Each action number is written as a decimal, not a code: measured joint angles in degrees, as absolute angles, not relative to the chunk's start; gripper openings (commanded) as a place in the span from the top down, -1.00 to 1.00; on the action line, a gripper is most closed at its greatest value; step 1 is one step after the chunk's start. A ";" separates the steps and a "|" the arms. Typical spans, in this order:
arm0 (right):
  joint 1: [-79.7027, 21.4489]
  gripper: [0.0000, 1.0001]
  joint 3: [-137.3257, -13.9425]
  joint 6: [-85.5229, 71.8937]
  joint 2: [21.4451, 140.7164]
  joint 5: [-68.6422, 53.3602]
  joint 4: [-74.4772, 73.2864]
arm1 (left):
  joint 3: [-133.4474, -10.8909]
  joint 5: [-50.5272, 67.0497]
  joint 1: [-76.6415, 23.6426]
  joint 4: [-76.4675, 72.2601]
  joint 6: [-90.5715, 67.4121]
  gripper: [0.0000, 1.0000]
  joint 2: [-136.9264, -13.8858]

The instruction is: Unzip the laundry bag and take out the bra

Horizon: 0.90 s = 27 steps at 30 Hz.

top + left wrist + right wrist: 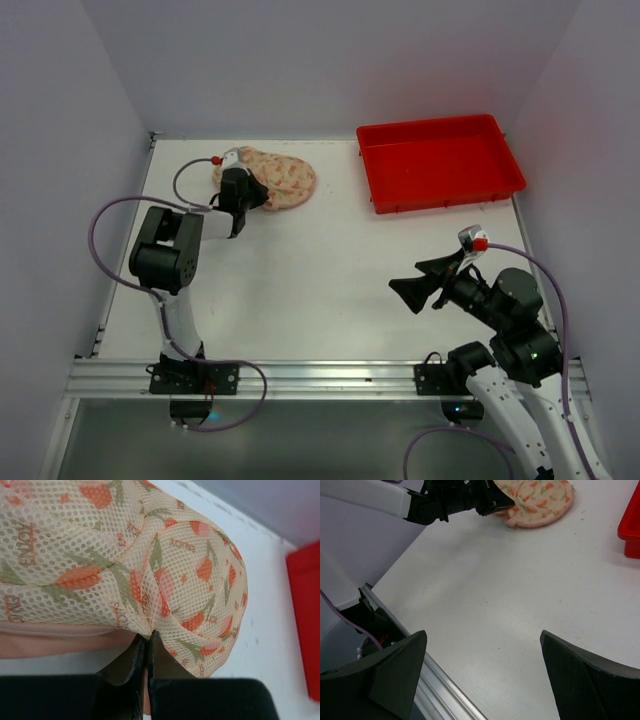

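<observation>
The laundry bag, cream with orange-pink floral print, lies at the far left of the table. In the left wrist view its mesh shell fills the upper left and middle, with the pink zip edging below it. My left gripper is shut, its fingertips pinching a fold of the bag's mesh at the near edge. My right gripper is open and empty, held above the table at the near right, far from the bag. The bra is hidden.
A red plastic tray stands at the far right; its edge shows in the left wrist view and right wrist view. The table's aluminium front rail lies below the right gripper.
</observation>
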State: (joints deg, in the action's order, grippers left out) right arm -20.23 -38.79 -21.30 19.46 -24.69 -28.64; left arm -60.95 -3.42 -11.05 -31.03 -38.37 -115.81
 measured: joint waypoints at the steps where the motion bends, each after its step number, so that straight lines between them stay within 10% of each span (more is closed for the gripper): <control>1: -20.23 -0.92 -38.79 -21.17 19.46 -24.69 -28.64 | -59.18 -2.09 -12.43 -28.40 -36.12 1.00 -112.36; 7: -20.23 -0.96 -38.79 -20.62 19.46 -24.73 -28.08 | -50.00 5.41 -23.88 -16.32 -28.64 0.69 -93.97; 11: -20.23 -0.97 -38.59 -20.56 19.46 -25.06 -27.22 | -42.54 3.49 -25.36 -4.23 -24.88 -0.49 -80.79; 14: -20.23 -0.97 -37.30 -20.86 19.49 -25.08 -26.04 | -39.79 -5.21 -24.08 5.08 -24.91 -0.78 -73.52; 27: -20.23 -0.97 -33.21 -25.30 25.78 -25.76 -21.04 | -41.41 -6.85 -25.45 9.17 -30.83 -0.67 -71.31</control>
